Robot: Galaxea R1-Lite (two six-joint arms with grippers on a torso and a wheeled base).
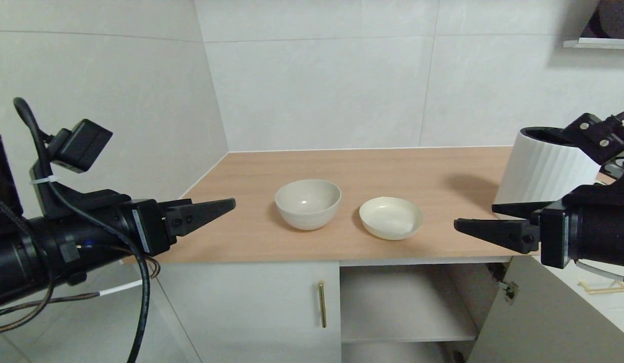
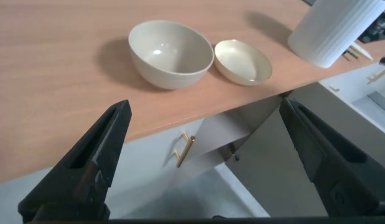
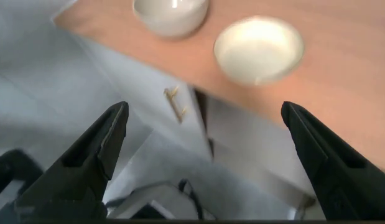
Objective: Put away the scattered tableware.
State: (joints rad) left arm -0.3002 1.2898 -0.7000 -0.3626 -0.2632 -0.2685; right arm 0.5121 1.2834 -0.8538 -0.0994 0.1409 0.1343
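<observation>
Bowl: one deep, round bowl (image 1: pixel 307 203), cream and glazed, with faint ridges round its outer wall. It stands upright near the countertop's front edge, about midway along the stretch in sight.
Dish: one shallow, round dish (image 1: pixel 391 217) of the same cream glaze, smooth inside with a low rim. It lies flat just beside the bowl, toward the countertop's right end, and a narrow gap keeps them apart. It sits a little closer to the front edge than the bowl.
Countertop: a light wood-grain slab (image 1: pixel 372 169), matte, set into a corner of pale tiled walls.
Container: one tall white container (image 1: pixel 544 169), vertically ribbed, with a dark open mouth. It stands at the countertop's right end, well apart from the dish.
Cabinet: white fronts below the countertop. The closed door carries one slim brass bar handle (image 1: pixel 322 304); the bay beside it stands open with one pale shelf (image 1: pixel 402 302) inside.
Left gripper (image 2: pixel 204 106): two black wedge-shaped fingers, spread wide and holding nothing, off the countertop's front left corner.
Right gripper (image 3: pixel 203 107): the same two black wedges, also spread wide and holding nothing, off the front edge near the right end.
</observation>
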